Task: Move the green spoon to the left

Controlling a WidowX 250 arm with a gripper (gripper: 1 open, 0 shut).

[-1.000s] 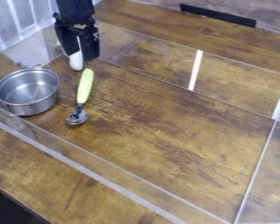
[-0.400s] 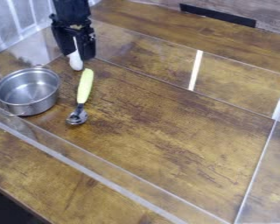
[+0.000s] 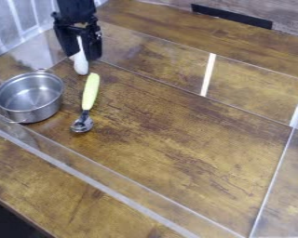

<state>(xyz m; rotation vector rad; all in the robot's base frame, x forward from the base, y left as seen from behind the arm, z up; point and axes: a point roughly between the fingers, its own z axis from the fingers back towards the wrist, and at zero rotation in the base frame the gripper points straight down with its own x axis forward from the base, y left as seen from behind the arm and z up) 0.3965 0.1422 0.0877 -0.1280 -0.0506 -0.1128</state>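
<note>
Hanging over the far left part of the wooden table (image 3: 177,139), the black gripper (image 3: 79,54) points downward, its two dark fingers (image 3: 66,44) standing a little apart on either side of a small white object (image 3: 81,64). Whether the fingers press on that object or merely flank it cannot be told from this view. The white object sits at or just below the fingertips, resting on the table surface.

Just near of the gripper, and apart from it, the green spoon (image 3: 88,98) lies flat on the table. Its yellow-green handle points toward the far side, its upper end close to the white object without visibly touching it. The silver scoop lies at the near end, resting on the wood.

To the left of the spoon stands a steel bowl (image 3: 27,96), upright, near the spoon but not touching it.

A clear plastic barrier (image 3: 214,72) crosses the table to the right, well apart from the spoon.
</note>
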